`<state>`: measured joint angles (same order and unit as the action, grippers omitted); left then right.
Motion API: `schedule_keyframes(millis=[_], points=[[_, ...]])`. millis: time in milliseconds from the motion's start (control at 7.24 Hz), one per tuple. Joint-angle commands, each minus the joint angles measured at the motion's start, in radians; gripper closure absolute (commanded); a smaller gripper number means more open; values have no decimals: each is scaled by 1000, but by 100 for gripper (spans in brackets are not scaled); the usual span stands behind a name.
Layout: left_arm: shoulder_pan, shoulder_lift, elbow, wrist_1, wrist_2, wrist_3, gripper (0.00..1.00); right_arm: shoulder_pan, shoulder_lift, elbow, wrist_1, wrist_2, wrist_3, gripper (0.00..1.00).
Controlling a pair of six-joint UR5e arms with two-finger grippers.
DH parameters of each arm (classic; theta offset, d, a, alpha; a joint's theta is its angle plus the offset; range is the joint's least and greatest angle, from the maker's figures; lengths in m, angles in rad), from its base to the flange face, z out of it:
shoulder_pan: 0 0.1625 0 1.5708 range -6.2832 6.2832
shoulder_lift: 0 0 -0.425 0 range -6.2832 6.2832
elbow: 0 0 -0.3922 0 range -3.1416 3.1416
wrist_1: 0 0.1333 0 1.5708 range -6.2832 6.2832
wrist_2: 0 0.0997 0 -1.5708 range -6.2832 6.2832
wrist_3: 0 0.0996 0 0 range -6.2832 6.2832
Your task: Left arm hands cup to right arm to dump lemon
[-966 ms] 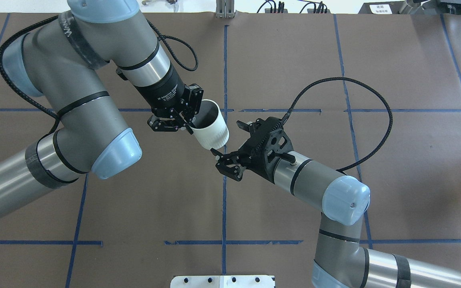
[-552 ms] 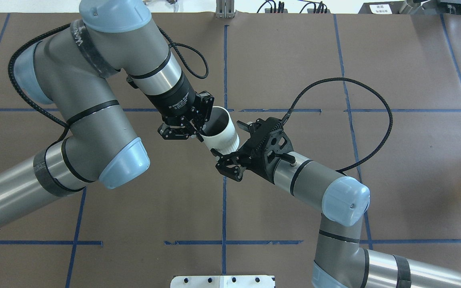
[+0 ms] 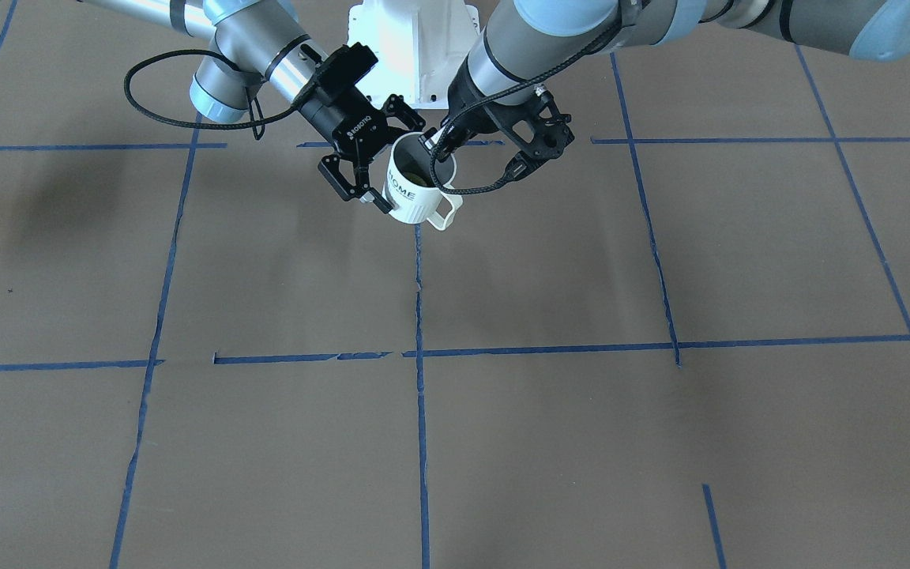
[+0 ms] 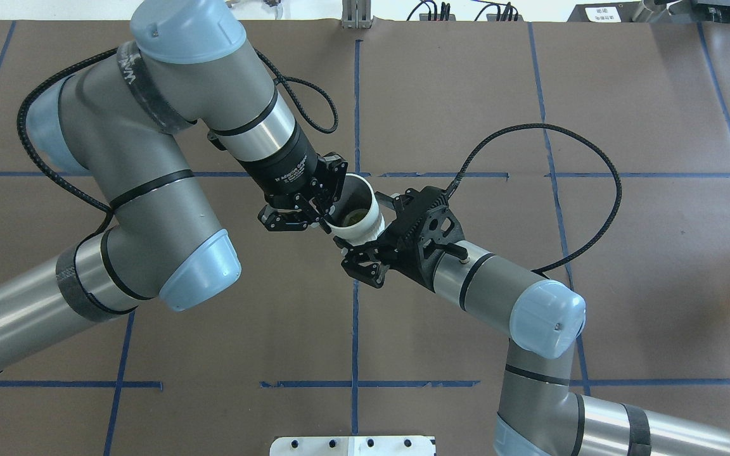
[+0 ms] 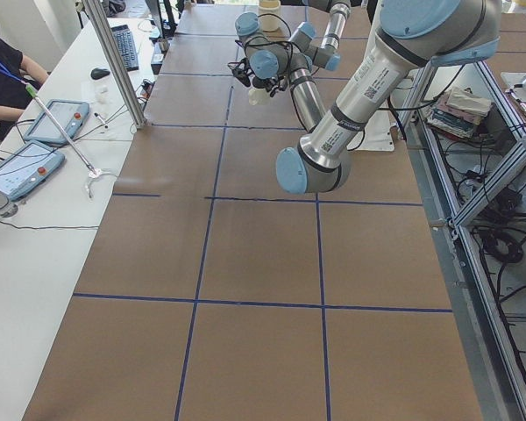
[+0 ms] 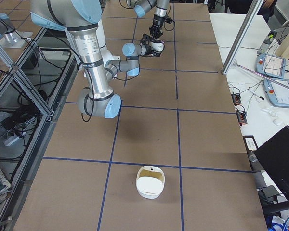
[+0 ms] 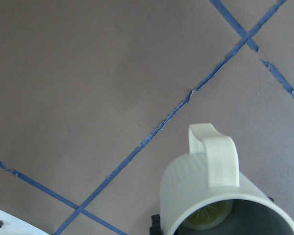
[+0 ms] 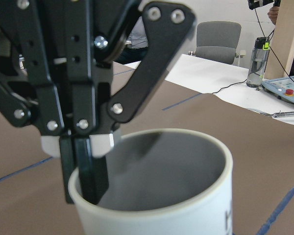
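Note:
The off-white "HOME" cup (image 3: 411,194) hangs in the air over the table's middle, with the yellow-green lemon (image 4: 353,218) inside it. The lemon also shows in the left wrist view (image 7: 208,218). My left gripper (image 4: 329,218) is shut on the cup's rim, one finger inside and one outside, as the right wrist view (image 8: 90,156) shows. My right gripper (image 4: 368,226), marked ROBOTIQ, is open with the cup's body between its fingers (image 3: 360,190). I cannot tell if they touch it. The handle (image 7: 213,156) points away from the right gripper.
The brown table (image 4: 593,114) carries a grid of blue tape lines. A white bowl-like container (image 6: 151,181) sits on the table near the robot's right end. The white robot base (image 3: 411,39) stands behind both grippers. Operators' tablets (image 6: 274,91) lie on a side table.
My left arm has carried the cup to the right, into the gap between the right gripper's open fingers. The right arm has not moved.

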<state>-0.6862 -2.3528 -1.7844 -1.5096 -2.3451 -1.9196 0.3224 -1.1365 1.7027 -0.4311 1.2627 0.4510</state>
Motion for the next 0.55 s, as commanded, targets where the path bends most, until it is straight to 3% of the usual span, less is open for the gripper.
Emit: schedule_keyframes(millis=[0, 414], points=[[1, 1, 3, -18, 0, -2, 100, 0, 1, 2, 0, 0, 0, 1], [-1, 1, 6, -35, 0, -2, 100, -2, 0, 0, 0, 0, 0, 1]])
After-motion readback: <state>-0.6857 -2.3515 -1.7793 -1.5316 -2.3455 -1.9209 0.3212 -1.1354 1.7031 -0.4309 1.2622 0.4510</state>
